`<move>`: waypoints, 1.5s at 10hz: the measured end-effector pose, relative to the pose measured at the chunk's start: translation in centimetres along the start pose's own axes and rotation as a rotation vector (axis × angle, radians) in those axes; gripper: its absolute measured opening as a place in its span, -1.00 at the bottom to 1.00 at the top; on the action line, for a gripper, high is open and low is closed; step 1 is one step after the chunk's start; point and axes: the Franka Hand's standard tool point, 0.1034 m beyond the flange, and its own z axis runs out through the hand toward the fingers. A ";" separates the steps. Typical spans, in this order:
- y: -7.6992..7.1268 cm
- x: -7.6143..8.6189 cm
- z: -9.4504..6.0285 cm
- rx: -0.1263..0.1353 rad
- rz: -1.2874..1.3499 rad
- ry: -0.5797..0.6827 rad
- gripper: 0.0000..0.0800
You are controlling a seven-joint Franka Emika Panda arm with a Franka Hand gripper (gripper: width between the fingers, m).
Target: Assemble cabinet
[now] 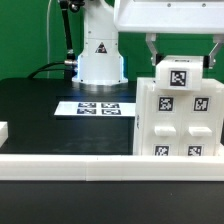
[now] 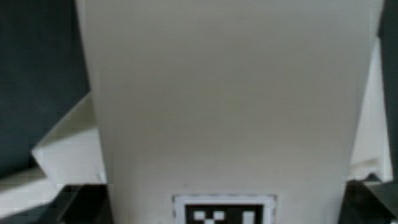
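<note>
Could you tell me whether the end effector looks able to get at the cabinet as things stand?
Probably yes: the end effector already hangs directly over the cabinet, its fingers reaching the top edge, with a white block held between them. The wrist view is filled by a white panel, but the grip has closed on the block.

The arm's white base is standing at the far edge of the bench, with a dark cable running down beside it. The wrist housing is hanging over the bench's near corner on the exterior view's right, pointing straight down. The pincer is pointing down too, its two dark fingers spread apart and holding a white block above the cabinet. The pads are pressing on the block's sides. In the wrist view the fingers are showing at the bottom corners.
</note>
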 end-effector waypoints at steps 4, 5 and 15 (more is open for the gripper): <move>-0.4 -0.4 0.1 0.016 0.351 -0.019 0.39; -0.4 -0.4 0.1 0.015 0.422 -0.020 0.39; -0.6 -0.7 0.1 0.031 1.399 -0.067 0.66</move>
